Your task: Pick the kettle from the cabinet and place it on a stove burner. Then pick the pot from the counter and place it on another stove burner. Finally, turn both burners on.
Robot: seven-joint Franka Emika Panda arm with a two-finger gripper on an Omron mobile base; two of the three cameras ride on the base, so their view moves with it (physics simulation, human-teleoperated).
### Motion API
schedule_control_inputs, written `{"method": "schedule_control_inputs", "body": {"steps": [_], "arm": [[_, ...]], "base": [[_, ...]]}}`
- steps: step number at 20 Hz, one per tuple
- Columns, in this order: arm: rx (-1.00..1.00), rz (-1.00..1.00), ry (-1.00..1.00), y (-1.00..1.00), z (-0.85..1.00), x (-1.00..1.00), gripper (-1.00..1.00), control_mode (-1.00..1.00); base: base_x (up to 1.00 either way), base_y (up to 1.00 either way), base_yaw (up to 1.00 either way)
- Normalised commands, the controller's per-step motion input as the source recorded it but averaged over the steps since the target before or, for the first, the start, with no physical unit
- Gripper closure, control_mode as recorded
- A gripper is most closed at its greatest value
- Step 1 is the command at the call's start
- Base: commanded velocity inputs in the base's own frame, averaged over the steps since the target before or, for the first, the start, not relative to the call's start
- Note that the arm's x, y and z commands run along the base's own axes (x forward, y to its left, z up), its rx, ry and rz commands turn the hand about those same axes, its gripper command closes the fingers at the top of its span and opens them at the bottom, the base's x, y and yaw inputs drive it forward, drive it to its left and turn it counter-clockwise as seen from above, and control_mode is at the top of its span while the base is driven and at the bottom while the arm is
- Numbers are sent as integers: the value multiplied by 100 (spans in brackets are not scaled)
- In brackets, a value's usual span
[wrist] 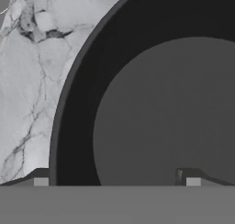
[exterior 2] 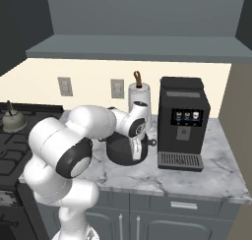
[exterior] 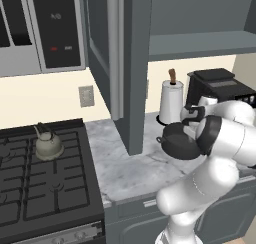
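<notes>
The squat grey kettle (exterior: 48, 144) (exterior 2: 13, 120) stands on a back burner of the black stove (exterior: 45, 188). The wide dark pot (exterior: 178, 140) (exterior 2: 123, 153) (wrist: 160, 103) rests on the marble counter (exterior: 135, 168) (exterior 2: 206, 170). My gripper (wrist: 114, 179) (exterior 2: 135, 150) hangs open right over the pot's near rim. One fingertip (wrist: 40, 181) is outside the wall above the marble, the other is over the pot's inside. Nothing is held. The cabinet (exterior: 132, 63) stands open above the counter, and its shelf (exterior: 200, 43) is bare.
A black coffee machine (exterior 2: 183, 121) (exterior: 220, 88) stands right beside the pot. A white roll on a holder (exterior: 171, 103) (exterior 2: 139, 94) stands just behind it. The microwave (exterior: 40, 28) hangs over the stove. The open cabinet door ends well above the counter.
</notes>
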Motion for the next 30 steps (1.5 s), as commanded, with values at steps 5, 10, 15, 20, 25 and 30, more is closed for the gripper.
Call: {"method": "schedule_control_inputs", "body": {"steps": [5,10,15,20,25,30], "arm": [[-1,-1,4,0,-29,8,-100,-100],[0,0,1,0,-19,2,100,-100],[0,0,0,0,-4,1,100,-100],[0,0,1,1,-10,0,100,-100],[0,0,0,0,3,-4,100,-100],[-1,0,0,0,28,-9,100,-100]], "base": [[0,0,0],[0,0,0],[0,0,0],[0,0,0],[0,0,0],[0,0,0]]}}
